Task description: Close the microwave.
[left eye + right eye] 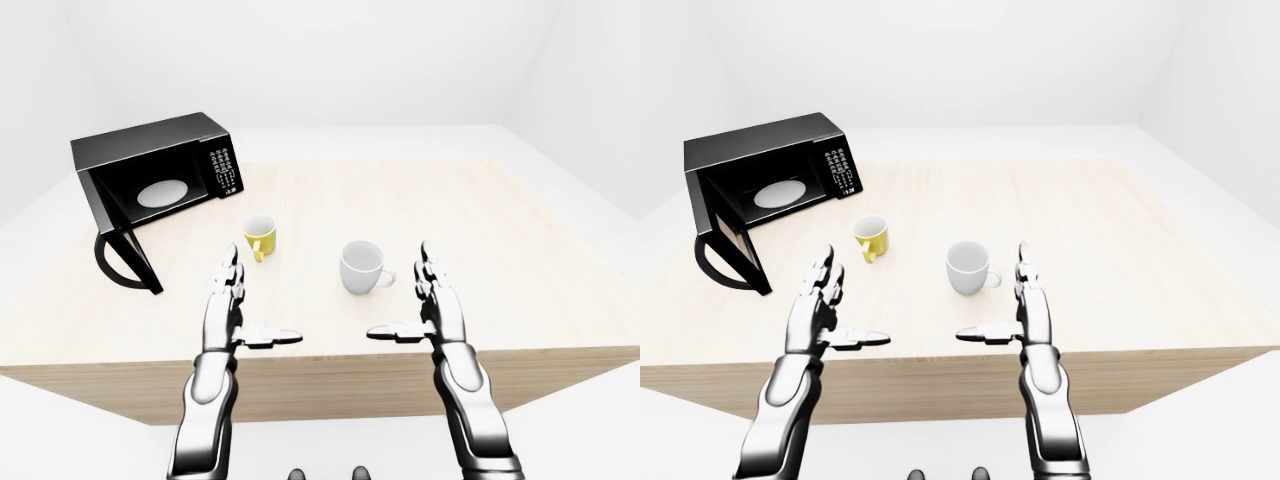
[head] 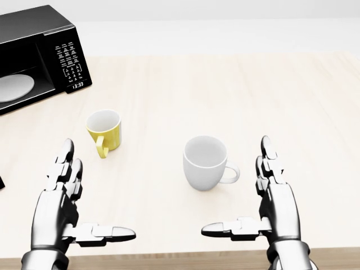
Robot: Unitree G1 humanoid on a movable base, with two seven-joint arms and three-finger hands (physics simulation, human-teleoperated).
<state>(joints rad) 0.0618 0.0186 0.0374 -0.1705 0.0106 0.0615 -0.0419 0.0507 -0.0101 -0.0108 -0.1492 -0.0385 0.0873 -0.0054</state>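
We see the microwave [image 1: 150, 185] at the tabletop's [image 1: 480, 230] upper left; only the eye views show its door [image 1: 125, 260] swung open. Left robot hand [image 2: 59, 211] and right robot hand [image 2: 264, 211] hover, fingers spread, empty.

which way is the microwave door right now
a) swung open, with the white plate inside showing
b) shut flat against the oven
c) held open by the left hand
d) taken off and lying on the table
a: in the left-eye view the microwave has its door swung out at the lower left, the white plate shows in the cavity, and both the left hand and right hand hang open, apart from it.
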